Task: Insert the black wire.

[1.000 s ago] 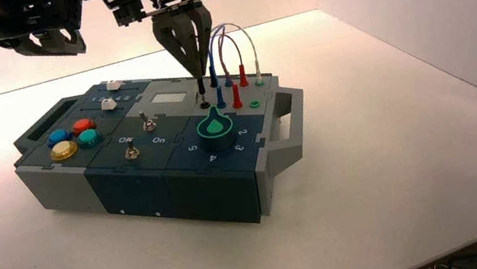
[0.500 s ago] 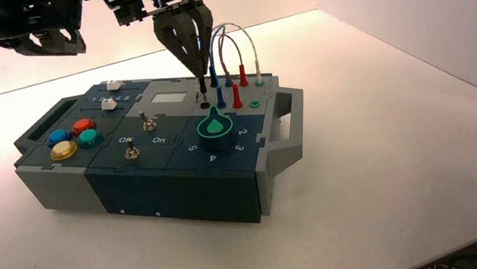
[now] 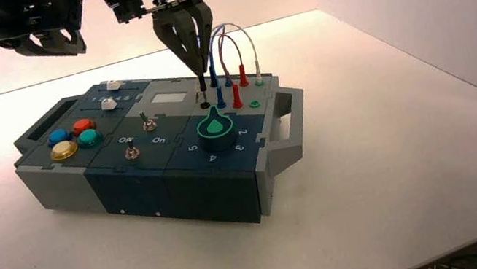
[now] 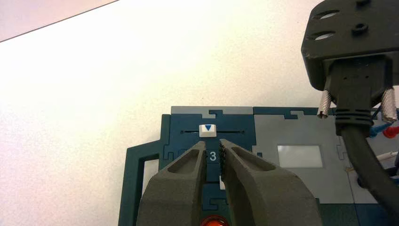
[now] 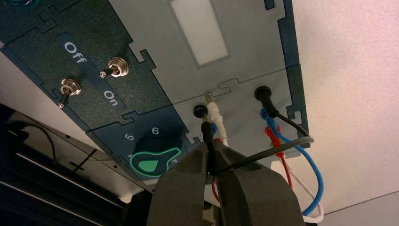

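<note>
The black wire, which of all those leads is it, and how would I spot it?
Look at the box's right end, behind the green knob, where coloured leads arch between sockets. The black wire is the dark lead there, its slim black plug pinched in the right tool just above an empty black socket; its neighbours have blue, red or white plugs.

black wire [image 5: 263, 157], green knob [image 3: 216, 126], dark-blue box [image 3: 177, 182].

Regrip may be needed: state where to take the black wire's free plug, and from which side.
Take the black wire by its slim plug body, from above along its axis. It stands nearly upright over the black socket, tip down. The right claw holds it so.
</note>
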